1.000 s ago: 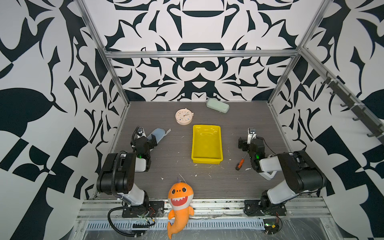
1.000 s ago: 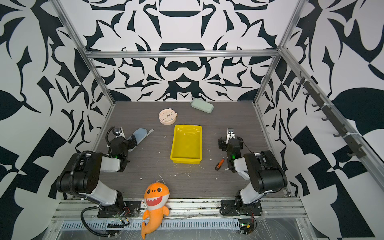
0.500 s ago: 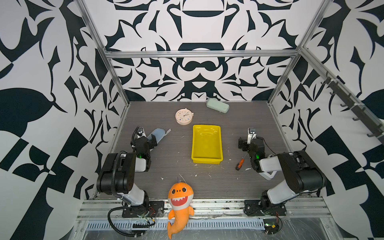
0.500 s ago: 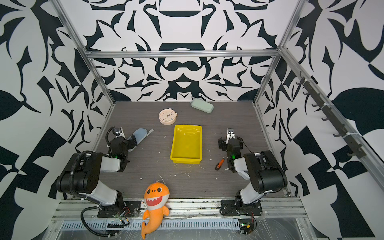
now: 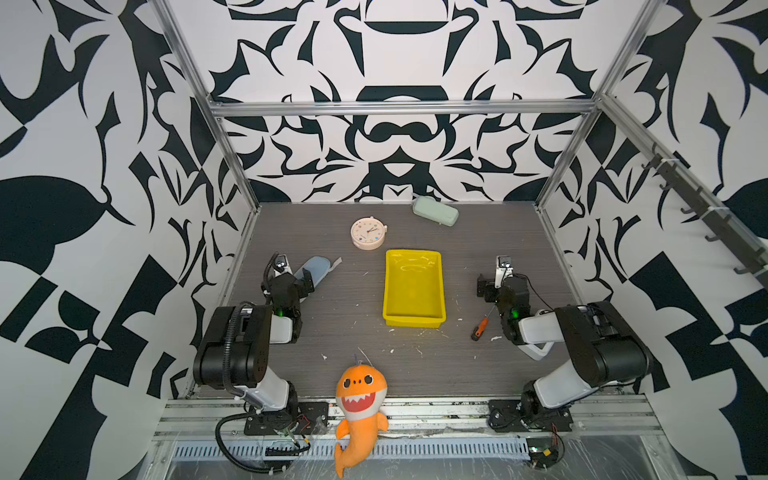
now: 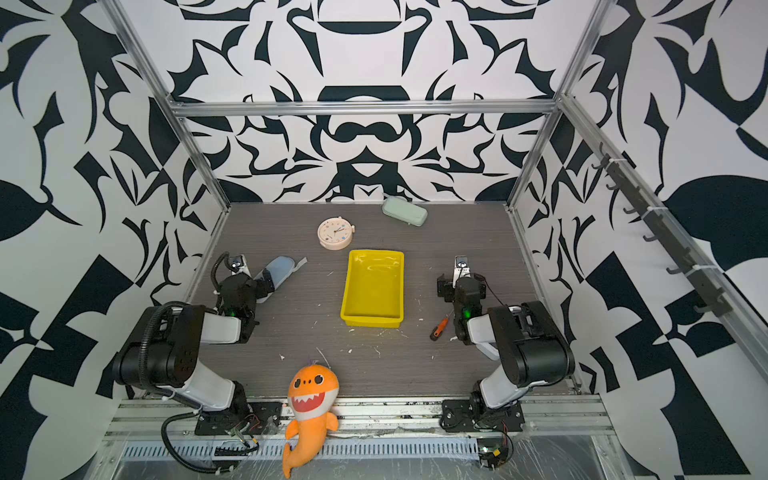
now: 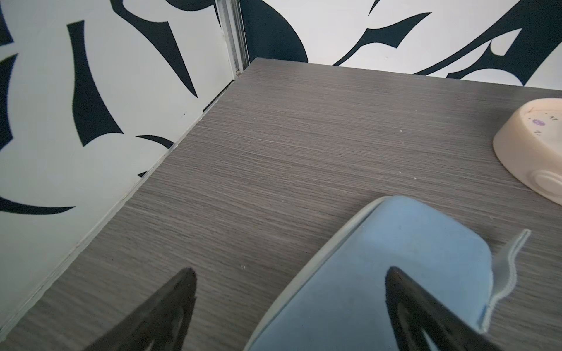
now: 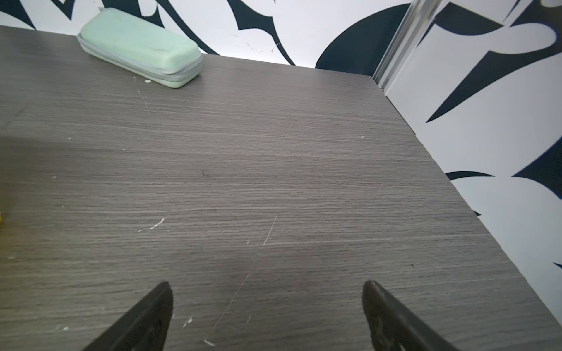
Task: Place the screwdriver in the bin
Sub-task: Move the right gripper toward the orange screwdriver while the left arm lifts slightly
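1. Bright, even light from overhead; the white walls [image 5: 395, 62] bounce it around, no dark corners.
2. Shadows on the tabletop [image 5: 353, 332] are faint and soft-edged.
3. Glare streaks inside the glossy bin [image 5: 409, 262], at its far end.
4. Both top views: sharp mid-frame, wide-angle stretch toward the edges.
5. Wrist views: the left end effector [image 7: 291, 270] and right end effector [image 8: 267, 283] read near-black and soft, out of focus; the tabletop grain beyond them is crisp.
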`<state>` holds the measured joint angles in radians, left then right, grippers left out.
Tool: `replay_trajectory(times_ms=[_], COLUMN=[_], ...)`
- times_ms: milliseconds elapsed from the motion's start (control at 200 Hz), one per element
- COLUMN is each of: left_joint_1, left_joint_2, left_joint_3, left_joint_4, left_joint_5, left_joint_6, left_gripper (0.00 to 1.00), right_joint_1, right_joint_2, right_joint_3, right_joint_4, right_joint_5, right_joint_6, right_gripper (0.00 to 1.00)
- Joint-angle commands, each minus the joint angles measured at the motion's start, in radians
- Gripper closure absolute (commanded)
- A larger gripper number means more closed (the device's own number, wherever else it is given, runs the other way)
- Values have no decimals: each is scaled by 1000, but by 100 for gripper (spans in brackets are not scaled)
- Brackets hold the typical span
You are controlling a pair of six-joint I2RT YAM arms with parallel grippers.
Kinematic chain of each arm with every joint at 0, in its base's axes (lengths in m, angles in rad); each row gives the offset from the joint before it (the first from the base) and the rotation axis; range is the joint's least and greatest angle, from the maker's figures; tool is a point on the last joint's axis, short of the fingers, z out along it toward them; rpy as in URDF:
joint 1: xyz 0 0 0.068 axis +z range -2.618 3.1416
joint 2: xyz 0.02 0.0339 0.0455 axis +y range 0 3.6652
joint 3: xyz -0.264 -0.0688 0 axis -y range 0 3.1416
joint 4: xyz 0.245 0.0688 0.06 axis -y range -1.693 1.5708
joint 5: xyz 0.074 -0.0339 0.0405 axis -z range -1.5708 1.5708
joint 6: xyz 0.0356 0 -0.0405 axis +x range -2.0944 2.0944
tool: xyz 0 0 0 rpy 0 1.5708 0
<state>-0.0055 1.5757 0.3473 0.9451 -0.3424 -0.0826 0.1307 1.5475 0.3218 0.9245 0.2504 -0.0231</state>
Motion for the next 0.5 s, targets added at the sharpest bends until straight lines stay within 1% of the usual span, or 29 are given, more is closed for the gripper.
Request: replay_trajectory(times_ms=[0,25,45,85,130,190,280,320,365,390,410,445,495], left_joint_1=[5,4,5,4,4,2,2,-13,-56,-87,-109,-144,-166], left_joint_2=[-19,-22,-24,-39,-73,-131,-227,-288,-381,-434,-482,-580,-700], left_joint_3=[6,2,-3,-11,-14,-4,31,25,-1,-12,-16,-3,42], left_joint_4=[15,22,31,41,17,-63,-230,-276,-280,-304,-325,-447,-651], left_joint_5=[5,6,10,20,23,-11,-72,-83,-105,-118,-107,-52,3], left_joint_6=[-17,-19,-14,-7,-7,-24,-64,-75,-86,-127,-128,-148,-245], left_gripper=[1,0,1,0,0,1,0,0,1,0,1,0,0], right_joint_1=[5,9,8,9,8,8,9,8,8,8,9,9,7], right_joint_2=[-140,-178,-216,-310,-424,-546,-658,-688,-713,-725,-735,-753,-783], right_joint_3=[-16,-13,-6,19,53,89,136,153,158,157,155,147,134], right_joint_4=[-42,-74,-136,-295,-470,-669,-887,-965,-1023,-1041,-1061,-1083,-1119], right_joint_5=[83,101,120,162,180,200,235,238,236,221,203,174,170], right_joint_6=[36,51,69,126,192,254,350,434,531,567,584,599,595], right_gripper=[0,0,0,0,0,0,0,0,0,0,0,0,0])
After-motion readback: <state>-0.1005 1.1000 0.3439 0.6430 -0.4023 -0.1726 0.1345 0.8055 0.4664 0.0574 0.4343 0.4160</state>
